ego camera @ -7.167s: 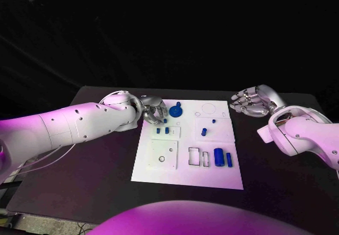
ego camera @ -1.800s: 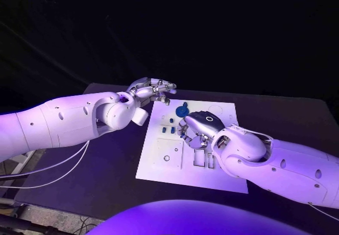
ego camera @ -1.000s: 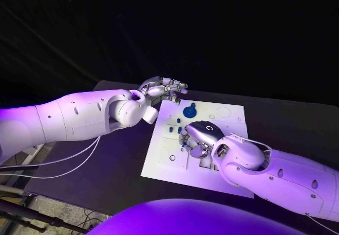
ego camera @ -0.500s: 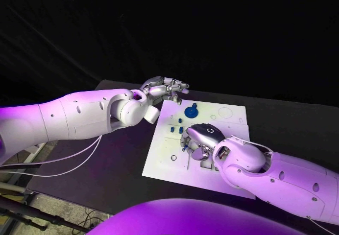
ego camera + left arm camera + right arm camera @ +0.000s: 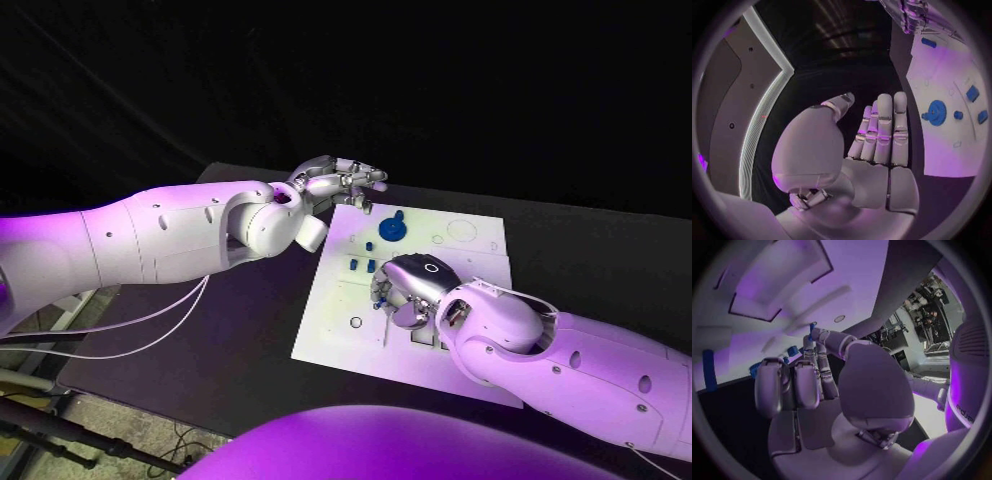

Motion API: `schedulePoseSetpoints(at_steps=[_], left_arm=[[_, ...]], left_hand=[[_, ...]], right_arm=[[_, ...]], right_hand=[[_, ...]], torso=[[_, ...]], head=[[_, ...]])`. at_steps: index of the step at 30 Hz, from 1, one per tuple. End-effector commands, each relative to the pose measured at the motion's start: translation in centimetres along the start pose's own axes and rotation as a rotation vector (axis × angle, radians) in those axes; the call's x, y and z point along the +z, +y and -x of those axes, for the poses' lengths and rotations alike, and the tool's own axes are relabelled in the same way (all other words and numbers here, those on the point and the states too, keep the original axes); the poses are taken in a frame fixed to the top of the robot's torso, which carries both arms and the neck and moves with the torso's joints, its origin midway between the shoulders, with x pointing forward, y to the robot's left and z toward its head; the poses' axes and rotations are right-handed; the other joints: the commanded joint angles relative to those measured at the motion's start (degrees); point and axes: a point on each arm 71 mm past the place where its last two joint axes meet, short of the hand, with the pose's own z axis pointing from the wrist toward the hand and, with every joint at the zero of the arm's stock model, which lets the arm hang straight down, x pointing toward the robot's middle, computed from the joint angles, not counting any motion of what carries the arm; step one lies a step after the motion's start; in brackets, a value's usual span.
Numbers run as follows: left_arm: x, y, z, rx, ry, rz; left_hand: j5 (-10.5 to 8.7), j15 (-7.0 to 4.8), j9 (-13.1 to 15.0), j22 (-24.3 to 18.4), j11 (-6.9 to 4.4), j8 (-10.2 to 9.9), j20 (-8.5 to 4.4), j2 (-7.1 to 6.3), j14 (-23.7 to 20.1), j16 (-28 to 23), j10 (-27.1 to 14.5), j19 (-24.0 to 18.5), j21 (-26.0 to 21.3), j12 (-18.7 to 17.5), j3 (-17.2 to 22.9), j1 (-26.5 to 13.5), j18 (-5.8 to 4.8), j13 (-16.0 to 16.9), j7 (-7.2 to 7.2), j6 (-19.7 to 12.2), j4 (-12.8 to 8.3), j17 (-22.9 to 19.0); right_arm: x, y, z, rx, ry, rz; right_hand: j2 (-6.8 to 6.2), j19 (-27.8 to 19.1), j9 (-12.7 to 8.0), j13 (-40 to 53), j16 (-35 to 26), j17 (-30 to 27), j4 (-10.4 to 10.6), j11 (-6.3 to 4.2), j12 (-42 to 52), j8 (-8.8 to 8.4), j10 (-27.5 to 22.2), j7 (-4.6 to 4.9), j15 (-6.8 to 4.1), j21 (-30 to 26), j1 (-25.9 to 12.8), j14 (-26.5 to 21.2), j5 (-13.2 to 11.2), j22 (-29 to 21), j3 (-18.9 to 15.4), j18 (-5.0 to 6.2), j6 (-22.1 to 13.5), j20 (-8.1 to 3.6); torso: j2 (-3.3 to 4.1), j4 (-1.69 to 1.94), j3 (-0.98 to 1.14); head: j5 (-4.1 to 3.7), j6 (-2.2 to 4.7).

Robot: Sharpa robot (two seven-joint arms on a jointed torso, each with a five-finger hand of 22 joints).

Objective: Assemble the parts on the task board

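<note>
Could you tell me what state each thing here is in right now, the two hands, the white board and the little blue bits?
Left hand: raised by the board's far corner, fingers straight, holding nothing.
Right hand: low over the board's middle, pinching a small blue peg.
White board: flat on the table.
Round blue piece: resting on the board, untouched.

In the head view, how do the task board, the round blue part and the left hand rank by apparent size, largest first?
1. Task board, clearly largest.
2. Left hand.
3. Round blue part, smallest.
The left hand may be raised nearer the camera, so its margin over the part is less sure.
</note>
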Motion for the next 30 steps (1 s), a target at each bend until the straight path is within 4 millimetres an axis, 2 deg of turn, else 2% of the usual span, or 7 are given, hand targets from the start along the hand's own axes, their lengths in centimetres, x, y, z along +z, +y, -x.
schedulePoseSetpoints(at_steps=[1, 14, 26, 30], left_arm=[[0.04, -0.14, -0.21, -0.002, 0.017, -0.006], [0.02, -0.19, -0.23, 0.0, 0.018, -0.006], [0.0, -0.22, -0.2, 0.001, 0.018, -0.006], [0.01, -0.22, -0.2, 0.001, 0.017, -0.005]], left_hand=[[0.13, 0.06, -0.1, -0.1, 0.0, 0.0, 0.1, 0.03, -0.5, -0.3, -0.5, 0.4, -0.3, -0.1, -0.3, 0.7, 0.55, 0.1, 0.1, -0.5, 0.0, -0.1], [0.19, 0.07, -0.1, -0.1, 0.01, 0.1, 0.11, 0.03, -0.5, -0.3, -0.5, 0.5, -0.4, -0.1, -0.3, 0.8, 0.55, 0.1, 0.11, -0.6, 0.1, -0.1], [0.19, 0.07, -0.1, -0.1, 0.01, 0.1, 0.11, 0.03, -0.5, -0.3, -0.5, 0.5, -0.4, -0.1, -0.3, 0.8, 0.55, 0.1, 0.11, -0.6, 0.1, -0.1], [0.19, 0.07, -0.1, -0.1, 0.01, 0.1, 0.11, 0.03, -0.5, -0.3, -0.5, 0.5, -0.4, -0.1, -0.3, 0.8, 0.55, 0.1, 0.11, -0.6, 0.1, -0.1]], right_arm=[[0.07, 0.12, -0.18, -0.009, 0.014, 0.011], [0.31, 0.25, -0.54, -0.006, 0.017, 0.011], [0.4, 0.5, -0.78, -0.009, 0.04, 0.017], [0.47, 0.48, -0.95, -0.011, 0.059, 0.016]], right_hand=[[0.56, 0.3, 0.0, 6.1, 0.2, 0.0, 0.1, -2.73, 0.4, 0.08, 3.3, 0.11, -0.31, 0.3, 0.0, 3.0, 0.3, 11.3, 0.3, -1.08, 0.0, -0.17], [0.56, 0.3, 0.0, 6.1, 0.2, 0.0, 0.1, -2.73, 0.4, 0.08, 3.3, 0.11, -0.31, 0.3, 0.0, 3.0, 0.3, 11.3, 0.3, -1.08, 0.0, -0.17], [0.57, 0.4, 0.1, 6.3, 0.2, 0.0, 0.1, -2.71, 0.4, 0.04, 3.2, 0.13, -0.29, 0.4, -0.1, 3.0, 0.5, 11.3, 0.3, -1.1, -0.1, -0.16], [0.35, 0.0, 0.2, 6.5, 0.2, -0.4, 0.6, -2.22, -0.7, -0.61, 1.8, 0.65, 0.12, -0.2, -1.3, 2.9, 0.6, 11.1, -0.2, -0.99, -1.2, 0.12]], torso=[[0.0, -0.01, 0.01], [0.01, 0.06, -0.03], [-0.03, -0.03, -0.06], [-0.04, -0.02, -0.05]], head=[[0.14, 0.0], [0.2, 0.0], [0.28, 0.0], [0.24, 0.0]])
